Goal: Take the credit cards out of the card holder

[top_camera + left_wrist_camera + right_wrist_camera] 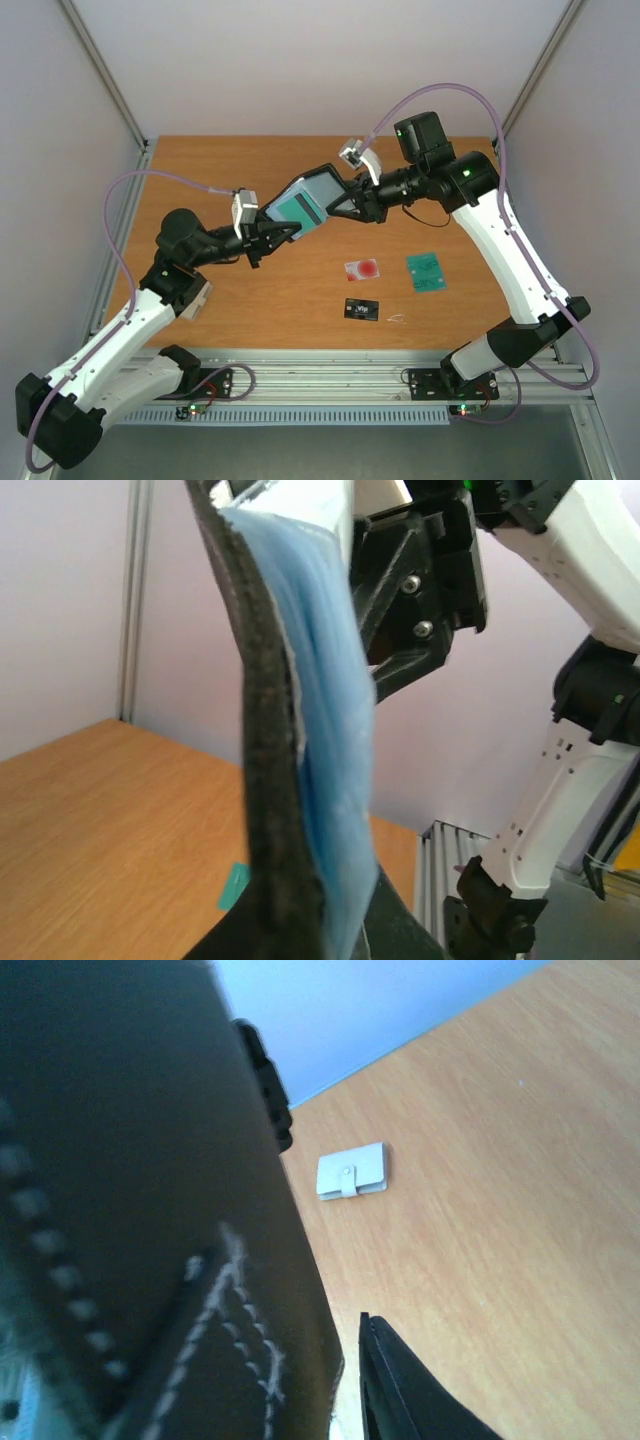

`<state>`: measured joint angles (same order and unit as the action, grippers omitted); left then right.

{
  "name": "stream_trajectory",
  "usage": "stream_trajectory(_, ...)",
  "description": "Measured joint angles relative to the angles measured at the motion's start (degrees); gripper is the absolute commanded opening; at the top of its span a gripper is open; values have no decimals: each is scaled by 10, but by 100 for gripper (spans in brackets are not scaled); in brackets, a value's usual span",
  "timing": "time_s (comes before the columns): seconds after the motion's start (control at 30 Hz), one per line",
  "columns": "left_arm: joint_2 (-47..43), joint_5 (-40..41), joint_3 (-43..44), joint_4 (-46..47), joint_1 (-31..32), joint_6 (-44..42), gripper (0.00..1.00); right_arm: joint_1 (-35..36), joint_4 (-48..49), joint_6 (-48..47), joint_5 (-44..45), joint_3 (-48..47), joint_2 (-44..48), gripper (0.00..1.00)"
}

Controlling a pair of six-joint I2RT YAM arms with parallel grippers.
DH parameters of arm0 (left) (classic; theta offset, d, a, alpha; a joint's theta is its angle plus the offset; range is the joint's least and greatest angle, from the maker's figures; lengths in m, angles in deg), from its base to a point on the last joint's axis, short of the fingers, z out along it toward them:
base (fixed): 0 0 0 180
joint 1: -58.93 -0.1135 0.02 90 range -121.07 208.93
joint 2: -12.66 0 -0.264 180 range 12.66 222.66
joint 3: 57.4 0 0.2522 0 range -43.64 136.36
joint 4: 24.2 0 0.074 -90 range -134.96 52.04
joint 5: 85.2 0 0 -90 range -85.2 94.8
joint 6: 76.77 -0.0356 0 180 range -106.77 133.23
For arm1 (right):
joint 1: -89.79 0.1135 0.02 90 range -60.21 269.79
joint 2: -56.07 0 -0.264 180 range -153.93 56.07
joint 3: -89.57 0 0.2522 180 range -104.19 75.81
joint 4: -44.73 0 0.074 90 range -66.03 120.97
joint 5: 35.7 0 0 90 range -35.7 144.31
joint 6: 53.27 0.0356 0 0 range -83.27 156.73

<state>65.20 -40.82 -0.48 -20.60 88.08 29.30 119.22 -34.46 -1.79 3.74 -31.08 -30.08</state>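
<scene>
The card holder (312, 190) hangs open in the air between both grippers, black outside, pale blue inside. A teal-green card (298, 211) still sits in it. My left gripper (265, 236) is shut on its left end; in the left wrist view the holder's black edge and blue lining (335, 730) rise from between the jaws. My right gripper (346, 200) is opening at its right end; in the right wrist view its stitched black outside (150, 1210) fills the left. On the table lie a whitish card with a red spot (362, 269), a teal-green card (427, 271) and a black card (362, 310).
A small pale grey snap wallet (352, 1172) lies on the table by the left arm (196, 297). A tiny pale scrap (396, 319) lies beside the black card. Grey walls close in the table on three sides. The teal-green card also shows in the left wrist view (233, 885).
</scene>
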Motion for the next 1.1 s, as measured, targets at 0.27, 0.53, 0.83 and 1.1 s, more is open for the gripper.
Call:
stream_trajectory(0.27,-7,160,0,-70,1,5,0,-82,28,68,65,14,12,41)
stream_trajectory(0.53,-4,326,0,-166,9,-38,0,51,77,91,59,15,47,38)
stream_trajectory(0.83,-2,181,-2,-67,11,-16,0,36,212,134,-24,48,1,38)
stream_trajectory(1.1,3,102,-2,-27,12,-2,0,-14,206,138,-82,40,-22,39)
